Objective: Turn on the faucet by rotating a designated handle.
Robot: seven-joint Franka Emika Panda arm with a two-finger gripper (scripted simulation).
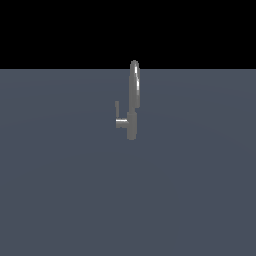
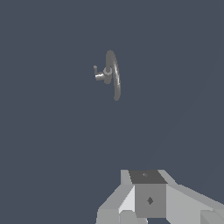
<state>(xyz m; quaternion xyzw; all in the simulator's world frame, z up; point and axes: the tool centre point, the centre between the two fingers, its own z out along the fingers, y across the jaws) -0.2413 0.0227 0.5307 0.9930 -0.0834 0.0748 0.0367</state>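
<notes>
The faucet [image 1: 133, 100] is a slim grey tap standing on a flat grey-blue surface in the middle of the exterior view. Its tall narrow arched spout rises from a short cylindrical body. The handle [image 1: 119, 120] is a short stub sticking out toward the exterior view's left, ending in a thin upright bar. From the wrist view, the faucet [image 2: 114, 76] and its handle [image 2: 99, 74] appear small and far off. Only the grey blocky base of my gripper [image 2: 150, 216] shows at the frame's edge, well away from the faucet. Its fingertips are cut off. The arm is absent from the exterior view.
A plain grey-blue floor [image 1: 60, 190] stretches around the faucet on every side, with a black background behind it.
</notes>
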